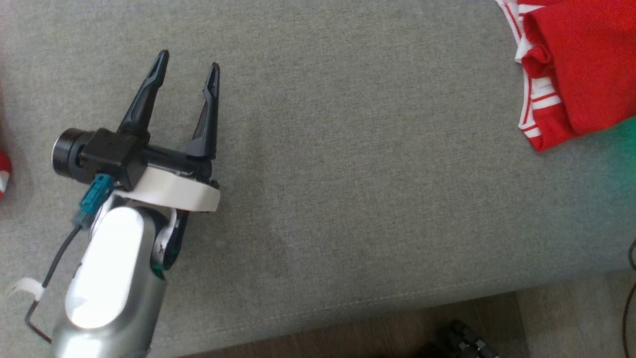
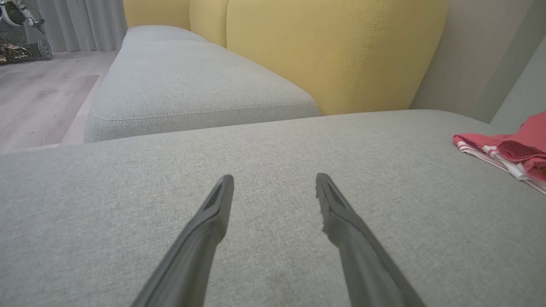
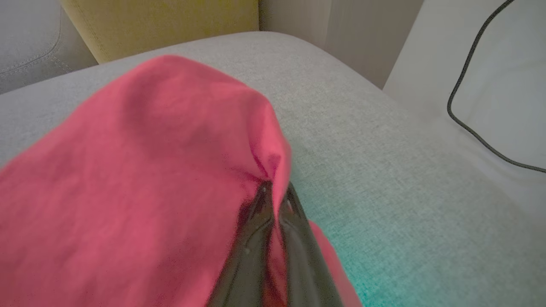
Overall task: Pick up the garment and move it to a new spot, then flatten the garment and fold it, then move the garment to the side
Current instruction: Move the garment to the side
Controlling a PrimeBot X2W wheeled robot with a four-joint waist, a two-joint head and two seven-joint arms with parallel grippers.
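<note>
The garment [image 1: 581, 69] is red with white-striped trim and lies bunched at the top right of the grey sofa seat [image 1: 348, 174]. In the left wrist view the garment [image 2: 512, 149] sits at the far right. My left gripper [image 1: 189, 58] hovers open over the seat's left part, far from the cloth, with nothing between its fingers [image 2: 213, 213]. In the right wrist view my right gripper [image 3: 275, 189] is shut on a fold of the garment [image 3: 140, 170], which drapes up and over its dark fingers [image 3: 251, 238].
Yellow back cushions [image 2: 332, 51] rise behind the seat, and a second grey cushion [image 2: 187, 81] lies beyond. The seat's front edge [image 1: 348, 308] borders the wooden floor [image 1: 397, 333]. A black cable [image 3: 469, 98] runs over a pale surface to the right.
</note>
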